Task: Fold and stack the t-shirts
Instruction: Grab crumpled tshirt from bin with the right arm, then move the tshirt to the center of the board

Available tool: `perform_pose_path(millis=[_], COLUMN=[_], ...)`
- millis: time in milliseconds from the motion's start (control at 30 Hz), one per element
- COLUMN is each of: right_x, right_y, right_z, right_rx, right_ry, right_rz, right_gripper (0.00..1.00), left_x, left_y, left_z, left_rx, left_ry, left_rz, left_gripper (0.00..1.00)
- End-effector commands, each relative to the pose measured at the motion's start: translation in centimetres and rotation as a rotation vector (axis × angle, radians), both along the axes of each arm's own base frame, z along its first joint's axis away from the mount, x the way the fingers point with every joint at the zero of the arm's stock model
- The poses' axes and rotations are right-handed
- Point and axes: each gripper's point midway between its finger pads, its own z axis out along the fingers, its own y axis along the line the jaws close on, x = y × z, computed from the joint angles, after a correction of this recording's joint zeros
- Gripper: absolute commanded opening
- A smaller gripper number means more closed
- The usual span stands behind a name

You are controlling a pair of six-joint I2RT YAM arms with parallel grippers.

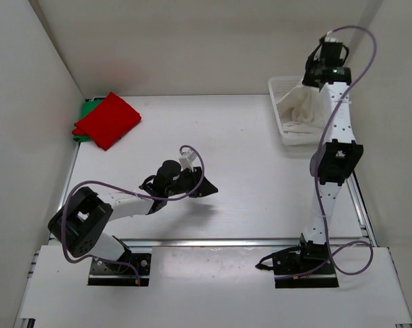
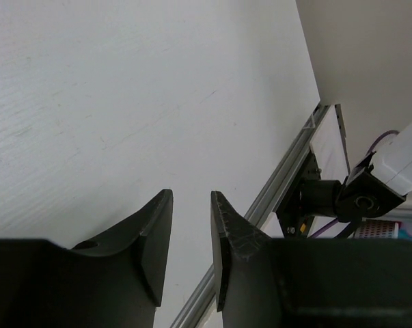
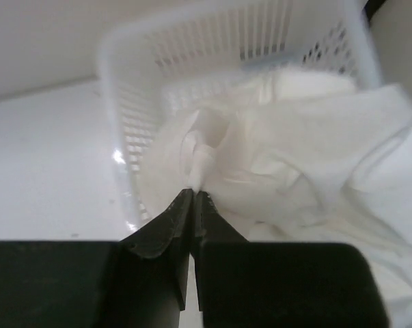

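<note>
A folded red t-shirt (image 1: 107, 119) lies on a green t-shirt (image 1: 87, 109) at the table's far left corner. The white t-shirt (image 1: 303, 109) is bunched in the white mesh basket (image 1: 277, 89) at the far right; in the right wrist view the white t-shirt (image 3: 287, 157) fills the basket (image 3: 192, 34). My right gripper (image 3: 195, 193) is shut on a pinch of that white cloth, pulled up from the heap. My left gripper (image 2: 192, 198) hovers over bare table near the middle front, jaws a little apart with nothing between them; in the top view the left gripper (image 1: 207, 188) points right.
White walls enclose the table on the left, back and right. An aluminium rail (image 1: 240, 241) runs along the near edge, with both arm bases bolted to it. The right arm's base (image 2: 342, 198) shows in the left wrist view.
</note>
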Motion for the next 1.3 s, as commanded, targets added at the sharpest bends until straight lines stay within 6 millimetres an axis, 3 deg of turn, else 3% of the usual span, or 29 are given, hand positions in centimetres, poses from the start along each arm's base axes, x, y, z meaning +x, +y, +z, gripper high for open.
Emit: perform_pose_path(millis=[0,33,133,167,267,333,367,400,533,567,633,667,700,767,800,900,933,967,1067,1133,1167,1200,1267], right_x=[-4.4,-4.9,-9.4,-10.4,-15.9,-21.1,-22.5,-25.6,-34.3,-35.4,-34.3,-31.8,-31.9,-27.5,-27.3,-23.0,-23.4,-22.2,-19.0,-16.2,-15.9,-14.5,-13.4], right_y=[2.6,4.0,8.7,9.9,15.3,19.6,20.5,22.2,26.8,27.4,27.4,26.8,27.2,26.4,26.7,24.8,25.2,24.6,21.7,17.2,17.0,14.5,12.8], right_z=[19.3,20.4,27.8,29.3,35.5,38.9,40.6,42.6,45.3,45.6,44.6,42.9,42.1,36.0,35.1,25.4,25.2,22.9,17.7,13.7,13.0,11.6,10.0], right_rx=[0.015,0.02,0.062,0.068,0.119,0.166,0.179,0.194,0.207,0.219,0.226,0.269,0.304,0.396,0.418,0.647,0.675,0.706,0.677,0.641,0.65,0.662,0.678], right_ry=[-0.391,-0.411,-0.564,-0.601,-0.756,-0.86,-0.929,-1.018,-1.214,-1.237,-1.197,-1.129,-1.103,-0.936,-0.942,-0.729,-0.737,-0.69,-0.609,-0.56,-0.532,-0.501,-0.447], right_rz=[0.054,0.093,0.211,0.249,0.408,0.541,0.574,0.617,0.714,0.728,0.732,0.705,0.77,0.746,0.802,0.79,0.847,0.824,0.656,0.482,0.477,0.421,0.385], right_gripper=[0.0,0.0,0.0,0.0,0.0,0.0,0.0,0.0,0.0,0.0,0.0,0.0,0.0,0.0,0.0,0.0,0.0,0.0,0.0,0.0,0.0,0.0,0.0], left_x=[0.7,0.8,1.2,1.5,2.0,1.9,2.1,2.5,3.0,3.2,3.8,3.7,3.8,3.8,3.6,3.6,3.6,3.7,3.8,4.2,4.0,4.1,4.4], left_y=[0.7,0.9,2.4,2.8,4.7,5.8,6.6,7.4,11.0,12.3,14.6,15.3,16.0,16.5,16.5,16.1,16.1,16.1,15.4,15.0,14.6,14.2,13.4], left_z=[2.2,2.6,2.9,3.4,3.6,3.4,3.6,3.6,3.8,4.3,4.8,5.6,5.6,6.4,5.9,5.3,5.2,4.8,4.1,3.5,2.8,2.6,1.8], left_rx=[-0.058,-0.067,-0.086,-0.101,-0.127,-0.131,-0.136,-0.139,-0.141,-0.158,-0.171,-0.185,-0.177,-0.163,-0.141,-0.129,-0.131,-0.13,-0.103,-0.055,-0.035,-0.027,0.008], left_ry=[-0.044,-0.047,-0.04,-0.043,-0.037,-0.033,-0.04,-0.035,-0.049,-0.062,-0.074,-0.101,-0.11,-0.142,-0.135,-0.129,-0.12,-0.114,-0.107,-0.11,-0.092,-0.094,-0.086], left_rz=[0.026,0.029,0.068,0.084,0.141,0.176,0.201,0.237,0.344,0.375,0.456,0.477,0.5,0.515,0.512,0.497,0.501,0.502,0.485,0.481,0.463,0.453,0.444], left_gripper=[0.39,0.39,0.39,0.4,0.4,0.4,0.4,0.4,0.4,0.41,0.41,0.42,0.42,0.43,0.44,0.45,0.44,0.45,0.46,0.46,0.47,0.47,0.48])
